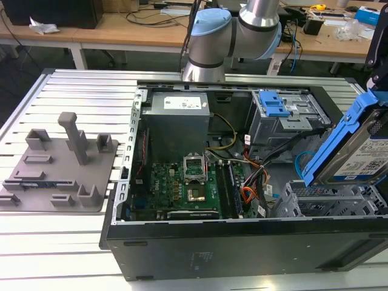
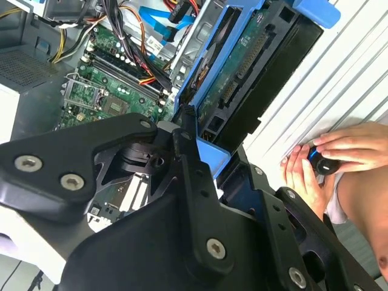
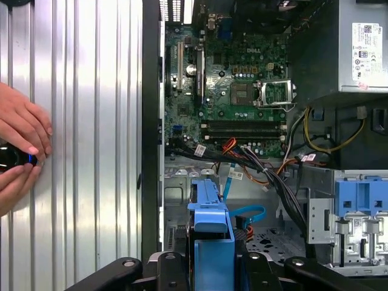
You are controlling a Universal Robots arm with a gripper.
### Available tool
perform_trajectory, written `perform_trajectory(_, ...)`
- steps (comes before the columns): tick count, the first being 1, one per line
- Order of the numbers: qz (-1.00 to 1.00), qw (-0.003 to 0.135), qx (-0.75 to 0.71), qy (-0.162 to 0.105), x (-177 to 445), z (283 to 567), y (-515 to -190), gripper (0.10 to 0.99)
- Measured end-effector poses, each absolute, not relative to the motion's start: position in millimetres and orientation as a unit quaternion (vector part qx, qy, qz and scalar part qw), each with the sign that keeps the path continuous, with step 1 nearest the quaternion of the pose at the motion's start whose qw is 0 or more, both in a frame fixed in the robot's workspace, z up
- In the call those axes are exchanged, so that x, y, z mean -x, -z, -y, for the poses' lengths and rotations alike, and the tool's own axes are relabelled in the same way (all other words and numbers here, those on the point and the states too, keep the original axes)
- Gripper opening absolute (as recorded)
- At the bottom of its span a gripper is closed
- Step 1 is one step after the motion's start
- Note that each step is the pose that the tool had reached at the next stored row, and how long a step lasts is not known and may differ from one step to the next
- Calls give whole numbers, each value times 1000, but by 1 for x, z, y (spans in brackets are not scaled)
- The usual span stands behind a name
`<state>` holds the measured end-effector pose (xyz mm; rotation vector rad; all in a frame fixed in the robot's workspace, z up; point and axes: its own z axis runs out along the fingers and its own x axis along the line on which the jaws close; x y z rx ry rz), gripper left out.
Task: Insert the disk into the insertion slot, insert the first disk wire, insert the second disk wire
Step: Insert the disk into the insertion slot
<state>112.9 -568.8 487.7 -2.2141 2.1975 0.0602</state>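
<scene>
Exterior view's right: blue-framed silver hard drive, tilted above grey perforated metal cage, pinched by black gripper.

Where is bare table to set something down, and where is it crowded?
Free: table slats between the grey fixture plate and the near edge, and behind the plate. Crowded: the insertion slot, wires beside it, the disk held above.

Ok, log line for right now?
gripper: shut on disk | disk: tilted over insertion slot, not seated | second disk wire: not attached
</scene>
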Motion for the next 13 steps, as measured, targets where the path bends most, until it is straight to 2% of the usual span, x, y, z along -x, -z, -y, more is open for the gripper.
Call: perform_trajectory(13,-701,11,713,-19,-113,554,-483,365)
